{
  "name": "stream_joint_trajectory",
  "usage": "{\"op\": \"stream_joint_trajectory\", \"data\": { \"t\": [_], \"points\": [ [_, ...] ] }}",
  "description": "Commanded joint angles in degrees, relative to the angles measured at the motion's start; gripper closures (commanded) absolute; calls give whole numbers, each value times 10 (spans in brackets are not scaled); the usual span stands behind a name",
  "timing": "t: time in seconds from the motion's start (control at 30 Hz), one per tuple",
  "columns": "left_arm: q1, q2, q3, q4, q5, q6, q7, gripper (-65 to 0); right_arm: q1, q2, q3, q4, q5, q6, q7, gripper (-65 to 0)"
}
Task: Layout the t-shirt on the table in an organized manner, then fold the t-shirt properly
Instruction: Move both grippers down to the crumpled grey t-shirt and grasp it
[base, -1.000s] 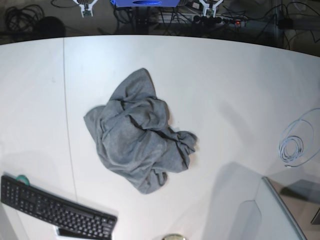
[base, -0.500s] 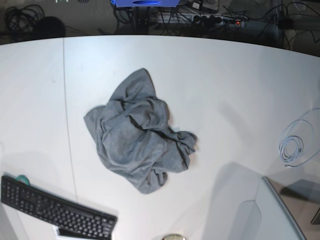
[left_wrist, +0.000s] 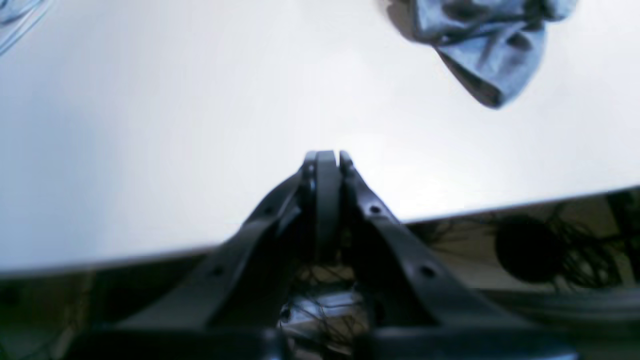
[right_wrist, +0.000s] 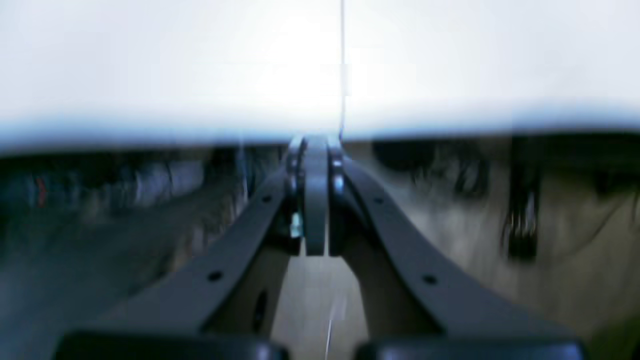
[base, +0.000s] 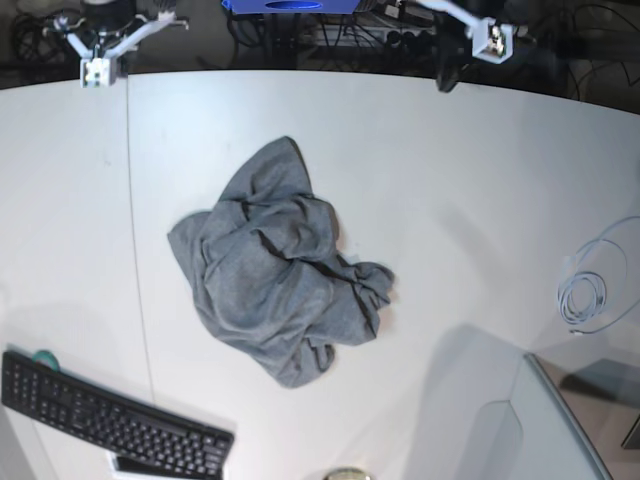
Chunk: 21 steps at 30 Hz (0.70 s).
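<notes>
One garment: the t-shirt (base: 275, 265) lies crumpled in a heap near the middle of the table (base: 480, 180), touching no arm.
Two grippers: the left gripper (base: 493, 40) is at 1 o'clock from the heap and the right gripper (base: 97, 68) at 11 o'clock, both at the far table edge, well apart from the cloth.
Jaws: both pairs are pressed fully together and hold nothing.
Risk, grasp: if the jaws stay together on arrival, they can only push the soft knit around.
Risk, layers: a pinch into the heap can take several folds at once, so the shirt lifts as a bundle.
Other things, counted: one black keyboard (base: 110, 420) at 7 o'clock; one coiled cable (base: 590, 290) at 3 o'clock.
</notes>
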Motion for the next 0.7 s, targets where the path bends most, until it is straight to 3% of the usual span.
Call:
{"op": "stream_joint_trajectory", "data": {
  "t": [0.0,0.13,0.27,0.37,0.4,0.5,0.57,0.67],
  "points": [
    [-20,-2,7,10,-3,-1,16,0,2,2,1,12,2,-3,5,-2],
    [-105,4,34,10,-4,-1,128,0,76,7,1,14,1,-3,-4,-6],
    [-162,24,49,8,-4,-1,139,0,184,8,-11,14,-1,4,-119,-11],
    [-184,29,45,-2,-4,-1,139,0,253,24,-46,14,-2,54,-208,-11],
    [-187,26,45,-3,-4,-1,139,0,275,29,-64,13,-2,69,-229,-11],
    [-183,25,23,-5,-4,-1,139,0,326,48,-120,-1,-2,72,-261,-12],
    [-166,25,-6,-11,-4,-1,139,0,354,54,-161,-28,-2,72,-262,-69],
    [-151,28,-54,-26,-4,-1,139,0,379,57,-207,-75,-2,71,-262,-263]
  ]
}}
